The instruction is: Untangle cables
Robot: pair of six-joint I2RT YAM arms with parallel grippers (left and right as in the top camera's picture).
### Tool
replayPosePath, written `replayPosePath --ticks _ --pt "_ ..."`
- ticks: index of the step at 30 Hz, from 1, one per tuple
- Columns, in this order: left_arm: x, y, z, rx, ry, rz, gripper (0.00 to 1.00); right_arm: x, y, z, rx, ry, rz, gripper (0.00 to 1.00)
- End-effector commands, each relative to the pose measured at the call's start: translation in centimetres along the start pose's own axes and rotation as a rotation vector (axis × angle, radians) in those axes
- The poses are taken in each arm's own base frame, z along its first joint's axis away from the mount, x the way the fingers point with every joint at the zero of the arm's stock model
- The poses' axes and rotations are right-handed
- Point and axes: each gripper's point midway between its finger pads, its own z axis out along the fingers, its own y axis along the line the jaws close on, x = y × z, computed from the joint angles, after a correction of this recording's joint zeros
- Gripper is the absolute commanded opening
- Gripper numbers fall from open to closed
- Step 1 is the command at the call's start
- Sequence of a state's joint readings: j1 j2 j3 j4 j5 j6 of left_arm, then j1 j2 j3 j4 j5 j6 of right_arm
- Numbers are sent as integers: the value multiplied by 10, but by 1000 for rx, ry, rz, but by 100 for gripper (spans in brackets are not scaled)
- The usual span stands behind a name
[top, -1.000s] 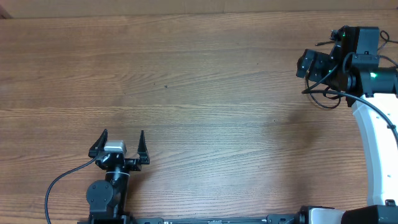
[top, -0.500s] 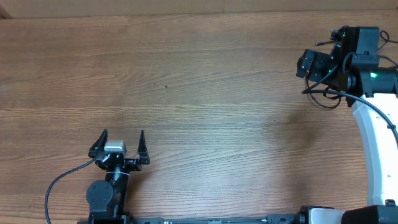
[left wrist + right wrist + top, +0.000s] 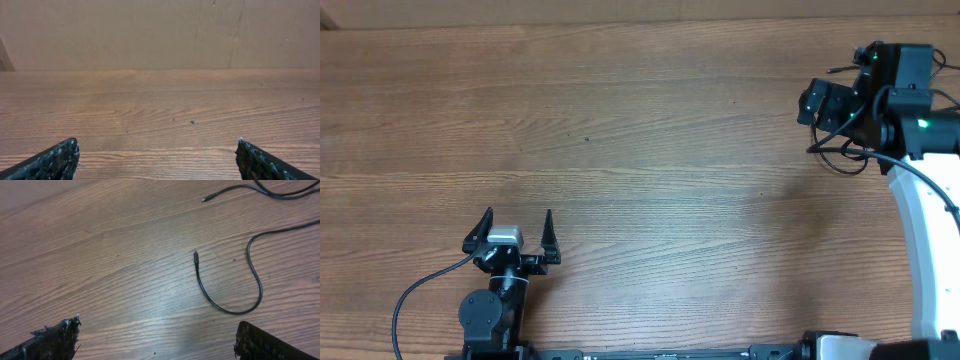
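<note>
- The right jaws hang spread wide and empty over the right end of the table [image 3: 640, 120], above the cables [image 3: 842, 166].
- One black cable [image 3: 196, 260] curls into a hook with its plug tip free. A second cable [image 3: 210, 197] lies beyond it, apart where visible.
- The left jaws, also wide open and empty, sit well apart near the front.
- Risk: pinching the hook's curve instead of near a tip could drag both cords together, since any crossing lies out of frame.
</note>
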State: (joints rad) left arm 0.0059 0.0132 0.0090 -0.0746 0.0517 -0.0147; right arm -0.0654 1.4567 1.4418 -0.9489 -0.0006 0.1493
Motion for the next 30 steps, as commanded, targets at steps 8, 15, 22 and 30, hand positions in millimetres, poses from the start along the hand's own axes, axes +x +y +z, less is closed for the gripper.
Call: replayPosePath --ticks 8,15,22,30 --pt "0 0 0 -2 -4 23 100 -9 4 -36 -46 -180 30 100" --pt "0 0 0 -3 -4 23 100 17 -3 -16 -45 -166 57 100" --pt "0 0 0 -3 -4 23 99 46 -10 2 -68 -217 144 100" --pt "0 0 0 -3 -4 23 100 75 -17 11 -116 -342 193 100"
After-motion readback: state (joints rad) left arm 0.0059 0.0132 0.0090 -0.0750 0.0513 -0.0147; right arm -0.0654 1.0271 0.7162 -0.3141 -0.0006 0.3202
